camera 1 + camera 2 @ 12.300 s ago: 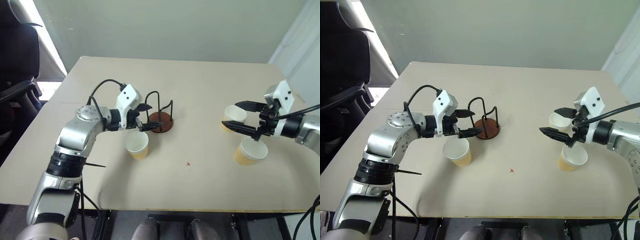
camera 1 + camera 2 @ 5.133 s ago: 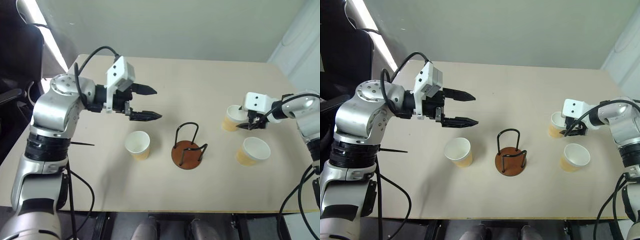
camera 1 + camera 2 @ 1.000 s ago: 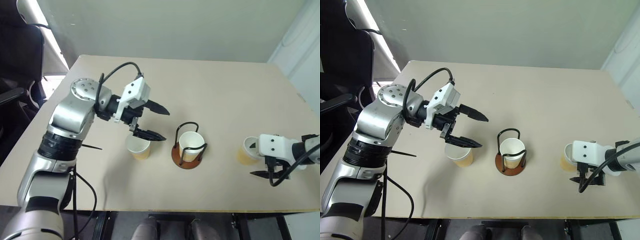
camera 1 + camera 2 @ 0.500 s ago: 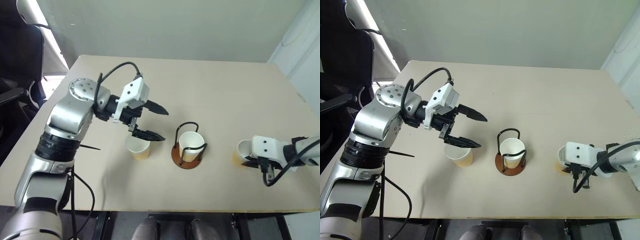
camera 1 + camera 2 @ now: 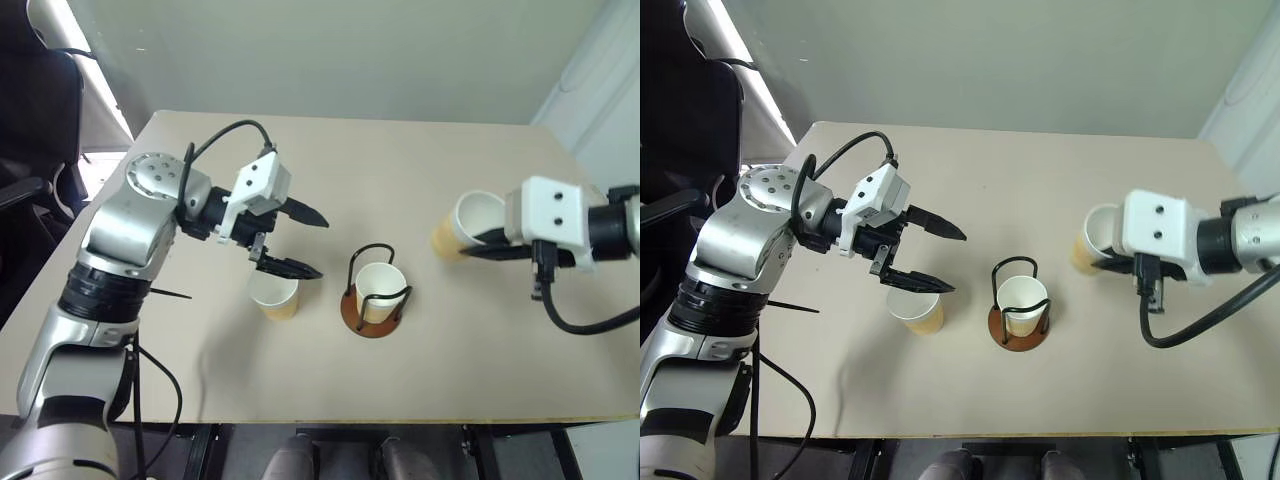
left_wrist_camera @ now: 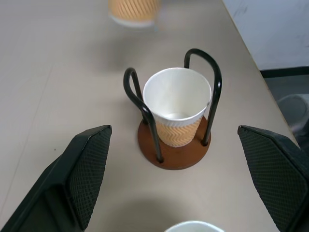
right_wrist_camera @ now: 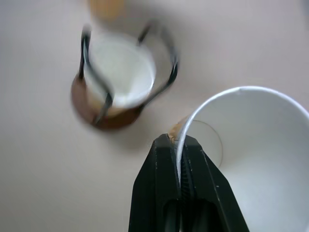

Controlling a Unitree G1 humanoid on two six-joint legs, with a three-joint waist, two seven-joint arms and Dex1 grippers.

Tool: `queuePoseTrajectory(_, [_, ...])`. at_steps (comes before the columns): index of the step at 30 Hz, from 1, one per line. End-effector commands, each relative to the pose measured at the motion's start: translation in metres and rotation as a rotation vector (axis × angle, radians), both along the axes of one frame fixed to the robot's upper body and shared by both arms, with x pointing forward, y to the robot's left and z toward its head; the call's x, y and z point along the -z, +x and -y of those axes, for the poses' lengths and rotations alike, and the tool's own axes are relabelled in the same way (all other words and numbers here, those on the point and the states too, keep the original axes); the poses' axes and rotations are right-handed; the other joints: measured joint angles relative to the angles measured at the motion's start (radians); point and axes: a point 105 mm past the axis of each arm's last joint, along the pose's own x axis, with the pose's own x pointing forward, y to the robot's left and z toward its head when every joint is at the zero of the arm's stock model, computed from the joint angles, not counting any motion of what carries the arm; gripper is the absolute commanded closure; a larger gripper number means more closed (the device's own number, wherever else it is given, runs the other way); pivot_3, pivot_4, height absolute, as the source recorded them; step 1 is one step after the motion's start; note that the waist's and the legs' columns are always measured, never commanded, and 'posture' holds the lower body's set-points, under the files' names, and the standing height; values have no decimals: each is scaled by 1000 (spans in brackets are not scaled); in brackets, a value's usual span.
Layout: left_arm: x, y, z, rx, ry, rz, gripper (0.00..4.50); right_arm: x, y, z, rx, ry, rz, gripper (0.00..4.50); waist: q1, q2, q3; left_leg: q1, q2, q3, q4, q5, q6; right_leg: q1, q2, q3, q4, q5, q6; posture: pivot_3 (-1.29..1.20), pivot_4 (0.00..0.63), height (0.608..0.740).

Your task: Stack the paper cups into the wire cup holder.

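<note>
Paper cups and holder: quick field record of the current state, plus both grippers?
cup in holder: one paper cup upright inside the wire cup holder
cup on table: one upright, left of the holder, under the left gripper
cup in the air: one tilted, rim pinched by the right gripper
left gripper: open, holding nothing
right gripper: shut on the cup's rim

Head pair overhead, wrist views near holder [image 6: 174,145]
</note>
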Motion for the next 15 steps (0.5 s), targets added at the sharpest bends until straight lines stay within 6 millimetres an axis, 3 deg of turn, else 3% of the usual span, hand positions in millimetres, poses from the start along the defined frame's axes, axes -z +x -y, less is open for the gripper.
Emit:
queuePoseTrajectory(1, [-12, -2, -1, 5, -7, 58, 0, -2, -5, -17, -62, 14, -13, 4480, 0, 0, 0, 0, 0, 0, 0, 0, 0, 0, 0, 0, 0, 0, 0, 0, 150, 740])
queuePoseTrajectory(15, [-12, -2, -1, 5, -2, 58, 0, 13, -13, -43, -169, 23, -88, 4480, 0, 0, 0, -1, 0, 0, -1, 0, 0, 0, 0, 0, -2, 0, 0, 0, 150, 740])
